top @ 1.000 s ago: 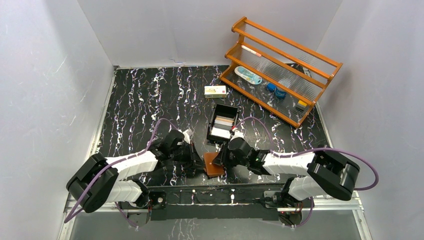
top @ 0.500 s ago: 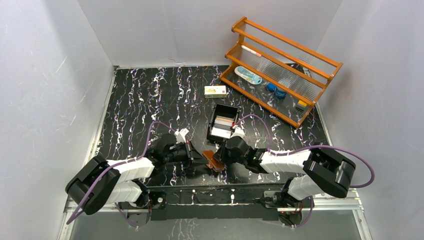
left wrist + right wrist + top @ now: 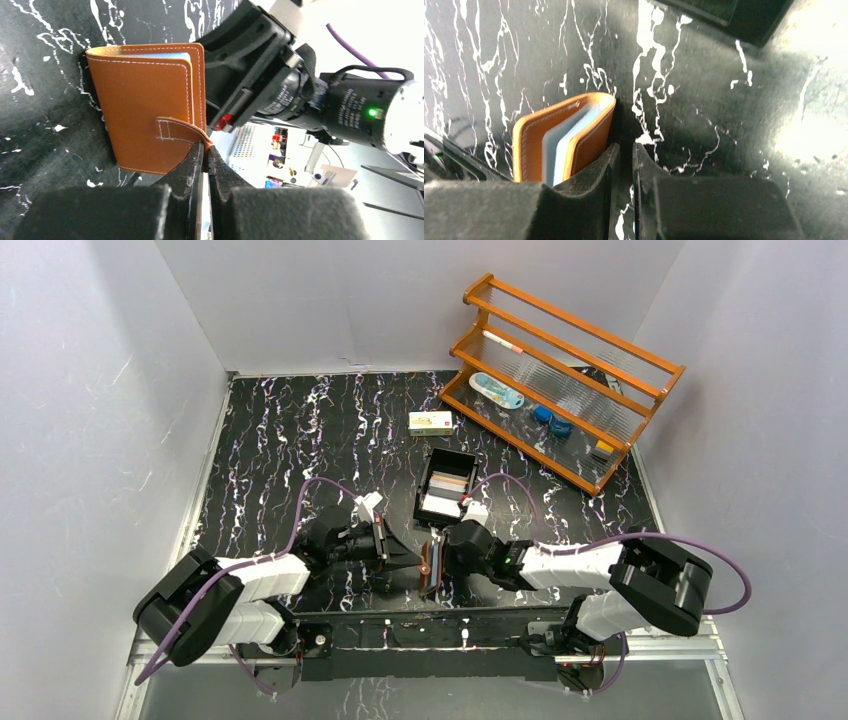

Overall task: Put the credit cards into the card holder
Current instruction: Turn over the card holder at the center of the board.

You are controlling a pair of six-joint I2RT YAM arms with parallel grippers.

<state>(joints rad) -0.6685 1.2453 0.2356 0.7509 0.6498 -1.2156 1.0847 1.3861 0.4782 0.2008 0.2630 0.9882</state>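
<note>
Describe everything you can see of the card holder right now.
The card holder is a tan leather-look wallet with pale stitching. It is folded with its covers slightly apart, and it stands on edge on the table between the two arms. Pale blue inner leaves show between the covers. The left gripper is shut on its strap tab. A finger of the right gripper seems to rest against its outer cover.

Both arms lie low and angle inward near the table's (image 3: 270, 440) near edge, the left gripper (image 3: 202, 150) pinching the card holder's (image 3: 145, 100) snap tab (image 3: 175, 130), the right gripper (image 3: 624, 152) opposite, jaws narrowly parted around nothing.
</note>
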